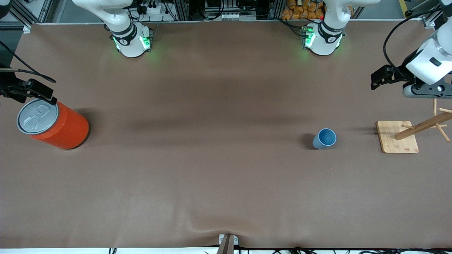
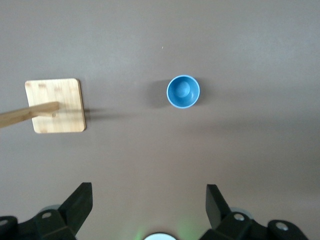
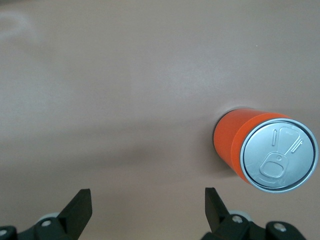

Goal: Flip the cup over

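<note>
The cup [image 1: 325,138] is a small light-blue tumbler that stands upright on the brown table, its mouth up and its darker blue inside showing. It also appears in the left wrist view [image 2: 183,91], well apart from the jaws. My left gripper [image 2: 148,192] hangs open and empty high over the table at the left arm's end, close to a wooden stand. My right gripper [image 3: 147,195] is open and empty too, up over the right arm's end of the table beside the orange-red can.
A wooden peg stand [image 1: 397,137] on a square base sits beside the cup, toward the left arm's end. A large orange-red can [image 1: 56,125] with a grey lid stands at the right arm's end. The brown mat [image 1: 212,176] covers the table.
</note>
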